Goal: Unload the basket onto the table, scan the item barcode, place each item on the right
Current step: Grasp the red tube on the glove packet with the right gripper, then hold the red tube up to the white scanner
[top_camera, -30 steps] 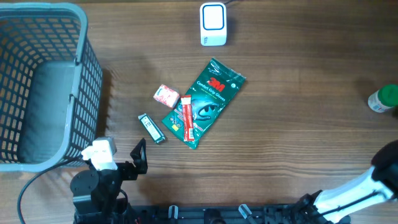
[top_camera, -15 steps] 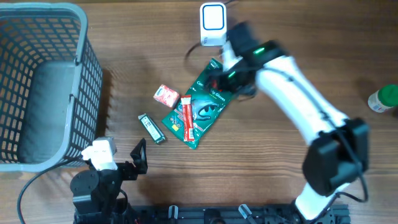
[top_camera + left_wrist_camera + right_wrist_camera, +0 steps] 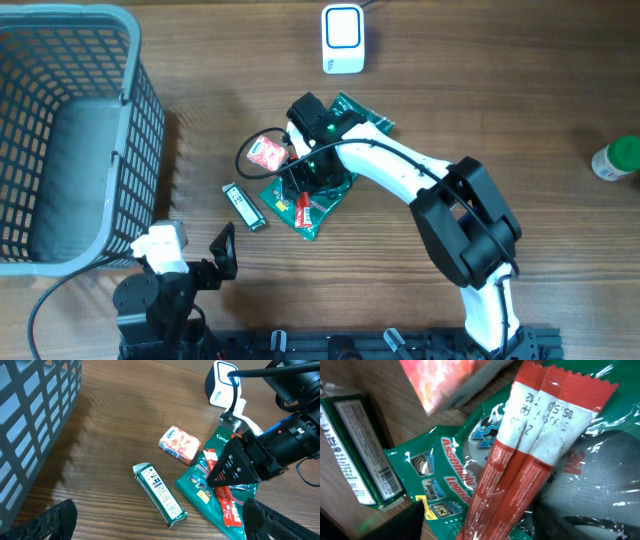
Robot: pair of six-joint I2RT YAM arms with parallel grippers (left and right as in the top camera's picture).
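1. From overhead, my right arm had swung in from off the table's right edge a second before. My right gripper (image 3: pixel 303 185) had dropped from near the white scanner (image 3: pixel 342 38) onto the middle of the pile. My left gripper (image 3: pixel 195 255) had not moved from the near edge.
2. In the same view the item, a red sachet (image 3: pixel 302 208), lay on the lower end of a glossy green glove packet (image 3: pixel 368 125), right under my right gripper. A soft pink packet (image 3: pixel 266 152) lay just to the left of the packet, and a slim green stick pack (image 3: pixel 243 206) lay below that. The boxy scanner stood well apart at the far edge of the wood-grain table (image 3: pixel 500 100). A grey plastic lattice basket (image 3: pixel 70 12) filled the left side and a green-capped bottle (image 3: pixel 618 158) sat at the right edge.
3. From my left wrist, my two dark, rough-textured fingers (image 3: pixel 55 520) stood fully spread at the bottom corners with nothing between them. My right gripper's black wedge pointed down onto the red sachet.
4. From my right wrist, the sachet filled the frame: crinkled foil with a zigzag-cut top, a white printed band and a seam down the middle. My right jaws stood a little over half open and did not yet have hold of the sachet.
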